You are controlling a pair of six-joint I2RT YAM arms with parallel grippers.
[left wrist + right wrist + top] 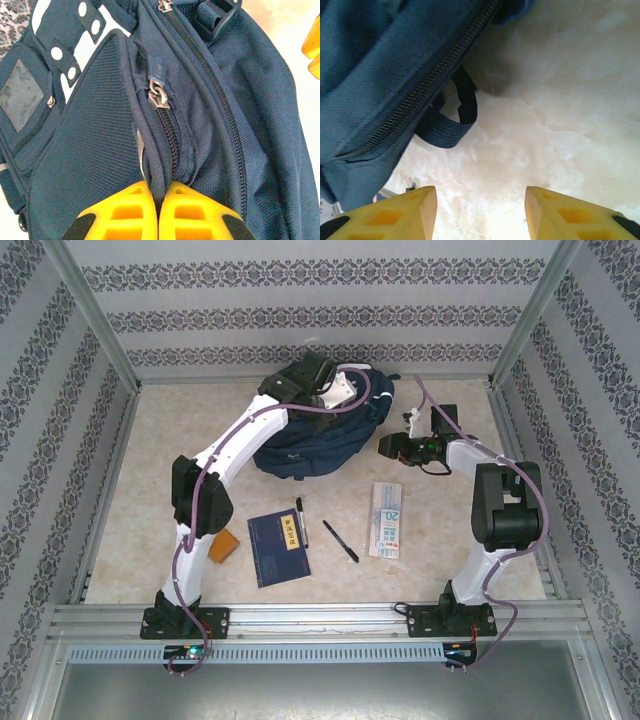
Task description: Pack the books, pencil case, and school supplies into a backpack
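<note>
A top view shows a pale, marbled table point(470, 410) inside a frame with patterned walls. Two white and black robot arms rise from the near edge.

The backpack point(330, 435), large and navy blue, lies at the back middle of the table. The left arm reaches over it to its far end. In the left wrist view, the left gripper point(159, 209) has its yellow fingers point(120, 215) pressed together on a raised fold of the backpack's fabric. The fold lies right beside a zip. A metal zip pull point(158, 94) sits further along that zip, with the teeth closed between the pull and the fingers.

The right gripper point(480, 210) hangs low at the right side of the backpack. Its two yellow fingers are spread wide with nothing between them, only bare table below. To its left are the backpack's side, a closed zip and a dark webbing loop point(452, 125) resting on the table.

The other items lie on the table in front of the backpack, apart from both grippers:
- The navy book point(278, 548) with a yellow label lies near the left arm.
- The orange booklet point(224, 547) lies just to the left of the book, partly behind the arm.
- One black pen point(301, 521) lies along the book's right edge.
- A second black pen point(340, 540) lies at an angle to the right of the first.
- The pale pencil case point(385, 519), printed "20", lies further right, near the right arm.
</note>
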